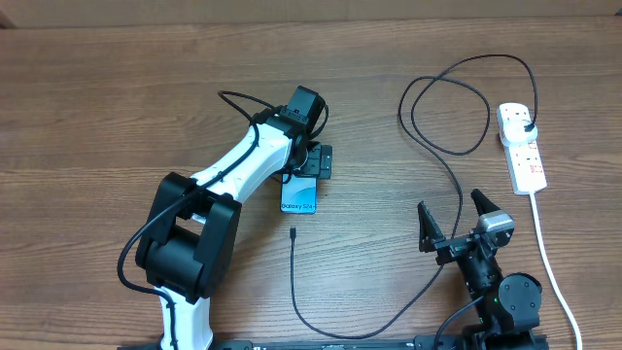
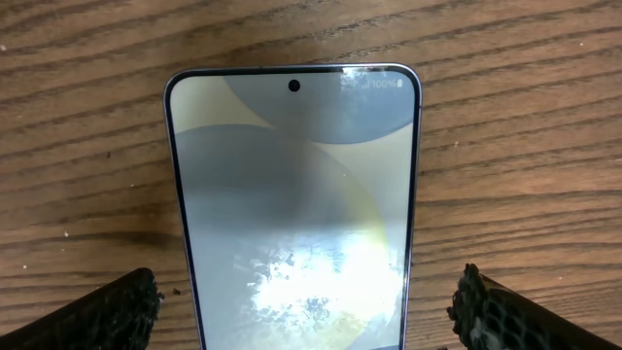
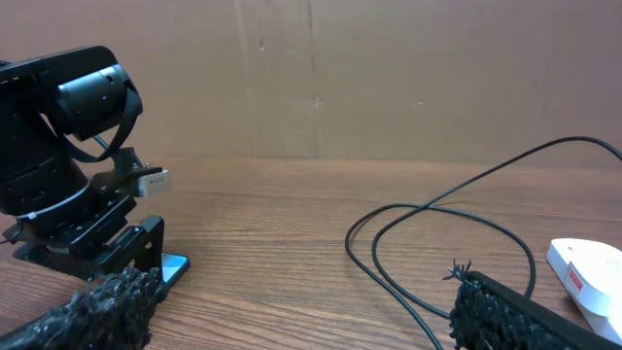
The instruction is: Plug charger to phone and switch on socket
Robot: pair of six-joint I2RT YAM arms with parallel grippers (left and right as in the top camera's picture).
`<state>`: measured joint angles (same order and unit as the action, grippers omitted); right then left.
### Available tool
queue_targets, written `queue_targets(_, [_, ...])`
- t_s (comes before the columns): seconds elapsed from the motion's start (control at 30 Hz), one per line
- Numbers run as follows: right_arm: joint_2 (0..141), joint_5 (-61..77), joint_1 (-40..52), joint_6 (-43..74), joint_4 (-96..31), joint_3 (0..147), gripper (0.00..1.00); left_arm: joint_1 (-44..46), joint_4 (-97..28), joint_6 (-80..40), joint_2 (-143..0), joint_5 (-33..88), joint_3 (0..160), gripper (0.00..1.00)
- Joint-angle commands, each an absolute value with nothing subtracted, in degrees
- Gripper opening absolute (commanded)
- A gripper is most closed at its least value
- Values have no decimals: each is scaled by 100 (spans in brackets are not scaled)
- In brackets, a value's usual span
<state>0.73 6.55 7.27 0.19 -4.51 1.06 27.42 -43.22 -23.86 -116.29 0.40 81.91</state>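
Left gripper point(image 2: 306, 297) wide apart astride the phone point(image 2: 292, 185) (clear of both edges); right gripper point(image 1: 448, 200) likewise agape, empty.

The overhead camera looked straight down on the table point(image 1: 87, 87). The left wrist camera hung close above the phone point(image 2: 292, 194), facing down. The right wrist camera sat low, looking level across the tabletop toward the left arm point(image 3: 58, 185); all three caught the phone.

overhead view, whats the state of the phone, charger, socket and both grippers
phone, flat on table, screen lit, nothing plugged in
charger, plug in the socket, connector tip loose on table
socket, charger plugged in, on or off unreadable
left gripper, open, straddling phone without touching
right gripper, open, empty
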Motion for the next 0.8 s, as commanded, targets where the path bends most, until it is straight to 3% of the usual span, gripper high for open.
queue_targets(0.0, [23,587,755,-8,-425,47,100,2786,-4307,-2473,-11703,-49,8232,100])
queue_targets(0.77, [23,587,755,-8,-425,47,100,2790,-4272,-2486,-11703,-45,7933,100])
